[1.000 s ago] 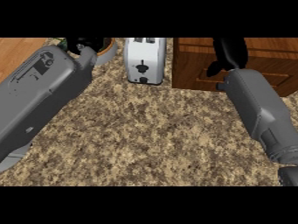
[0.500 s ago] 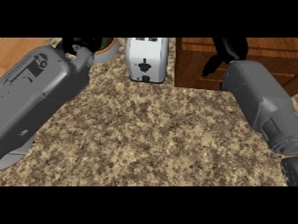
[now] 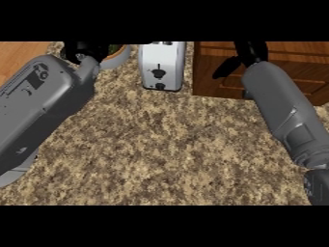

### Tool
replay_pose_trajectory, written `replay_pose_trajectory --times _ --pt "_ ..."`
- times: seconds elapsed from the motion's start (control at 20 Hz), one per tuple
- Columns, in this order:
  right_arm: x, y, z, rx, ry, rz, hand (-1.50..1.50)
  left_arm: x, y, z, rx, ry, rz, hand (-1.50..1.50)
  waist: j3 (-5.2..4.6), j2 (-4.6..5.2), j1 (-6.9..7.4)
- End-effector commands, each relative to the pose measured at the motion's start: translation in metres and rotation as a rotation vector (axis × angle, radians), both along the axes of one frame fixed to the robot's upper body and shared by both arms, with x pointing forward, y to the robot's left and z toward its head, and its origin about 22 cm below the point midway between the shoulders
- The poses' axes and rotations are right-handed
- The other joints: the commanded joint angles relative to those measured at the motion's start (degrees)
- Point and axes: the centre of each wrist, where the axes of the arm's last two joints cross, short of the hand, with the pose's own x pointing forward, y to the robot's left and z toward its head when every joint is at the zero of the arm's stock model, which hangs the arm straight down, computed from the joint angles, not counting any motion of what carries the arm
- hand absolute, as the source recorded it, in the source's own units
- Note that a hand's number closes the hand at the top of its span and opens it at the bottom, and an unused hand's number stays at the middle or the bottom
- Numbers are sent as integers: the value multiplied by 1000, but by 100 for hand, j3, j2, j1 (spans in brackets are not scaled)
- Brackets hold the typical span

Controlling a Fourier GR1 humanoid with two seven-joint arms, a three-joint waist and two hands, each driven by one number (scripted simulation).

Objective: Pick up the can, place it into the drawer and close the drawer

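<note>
Lots of speckled counter [image 3: 167,149] across the bottom and middle of the frame. Left forearm [image 3: 32,106] coming up from lower left, huge and grey, covering a bit of grey plate [image 3: 14,173] at the lower left edge. Right forearm [image 3: 292,120] climbing from lower right toward the upper right.

Further up, a toaster [image 3: 161,65] at top center, standing on the counter. Just right of it, a wooden drawer [image 3: 281,72] filling the upper right. Right hand [image 3: 244,54] over the drawer front, mostly cut off up top, thumb sticking down-left; can't really tell about the fingers.

Left hand [image 3: 81,50] at the upper left edge, in front of something greenish, probably a plant [image 3: 114,48], barely peeking out. Grey bowl [image 3: 117,59] rim just right of it. Bare wood floor [image 3: 10,60] at far upper left.
</note>
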Motion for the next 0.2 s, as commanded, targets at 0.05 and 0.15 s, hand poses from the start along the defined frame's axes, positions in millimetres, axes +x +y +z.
replay_pose_trajectory --times 0.05,0.15 --pt "9 -2 34 293 -47 29 -150 -3 7 1 -12 15 -1 -150 -37 -125 -13" --pt "10 0 36 323 -42 29 -150 -5 4 -4 0 1 11 -150 -42 -97 5"
